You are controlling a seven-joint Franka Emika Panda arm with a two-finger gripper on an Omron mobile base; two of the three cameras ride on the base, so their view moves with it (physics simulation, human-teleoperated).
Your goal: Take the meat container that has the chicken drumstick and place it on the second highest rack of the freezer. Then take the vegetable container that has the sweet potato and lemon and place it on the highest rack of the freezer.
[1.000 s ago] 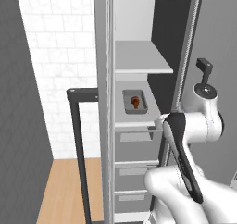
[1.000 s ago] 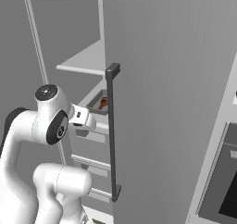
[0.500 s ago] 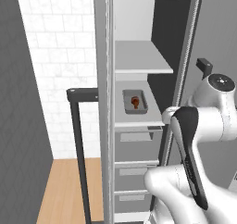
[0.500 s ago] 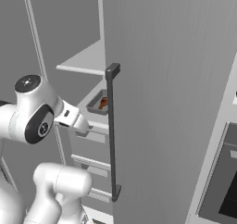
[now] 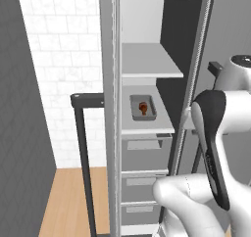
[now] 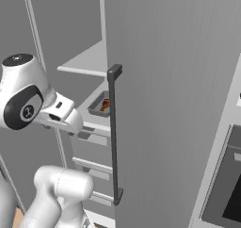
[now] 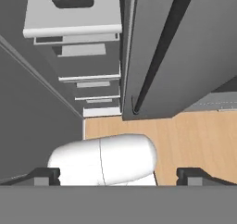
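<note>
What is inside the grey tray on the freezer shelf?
The tray holds one chicken drumstick, reddish-brown, lying on its floor. The near wall hides part of the floor in the right base view.

Chicken drumstick (image 6: 105, 105) lies in a tray (image 6: 96, 109) inside the open freezer (image 6: 164, 104).

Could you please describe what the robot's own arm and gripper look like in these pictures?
The arm is made of glossy white rounded segments, with a long dark grey band running along one link and a dark round cap with a small pale mark at a joint. No loose cables show. The gripper has two small, dark, blocky finger tips.
</note>
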